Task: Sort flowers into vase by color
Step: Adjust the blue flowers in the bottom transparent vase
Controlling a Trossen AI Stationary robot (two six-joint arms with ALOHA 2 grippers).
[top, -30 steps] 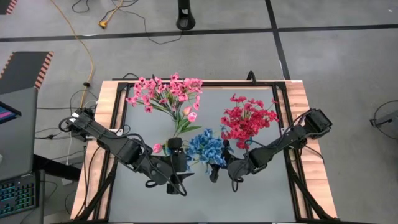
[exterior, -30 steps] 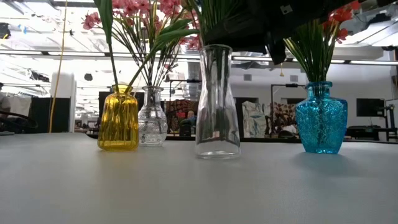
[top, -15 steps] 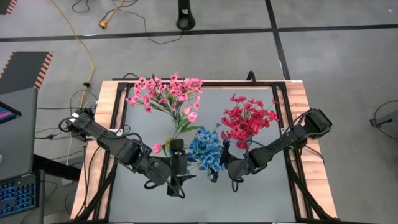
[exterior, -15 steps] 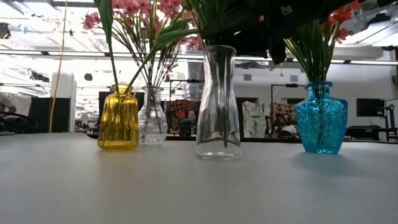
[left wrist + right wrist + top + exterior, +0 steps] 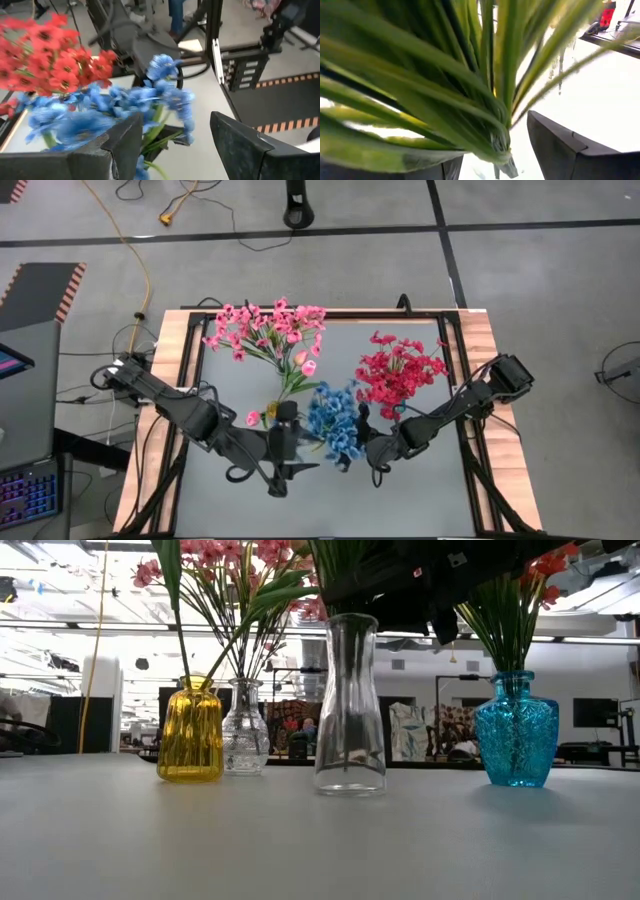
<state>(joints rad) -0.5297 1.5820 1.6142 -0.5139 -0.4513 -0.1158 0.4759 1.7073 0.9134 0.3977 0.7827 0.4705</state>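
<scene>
Blue flowers [image 5: 332, 423] overhead, clear vase [image 5: 349, 705] seemingly beneath, low view only

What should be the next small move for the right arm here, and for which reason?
Probably lower the blue flowers straight down. The right gripper has green stems between its fingers, directly above the tall clear vase, and that vase has the stems in it. The left gripper is open beside the blue blossoms, holding nothing. The pink flowers and red flowers already stand in vases.
</scene>
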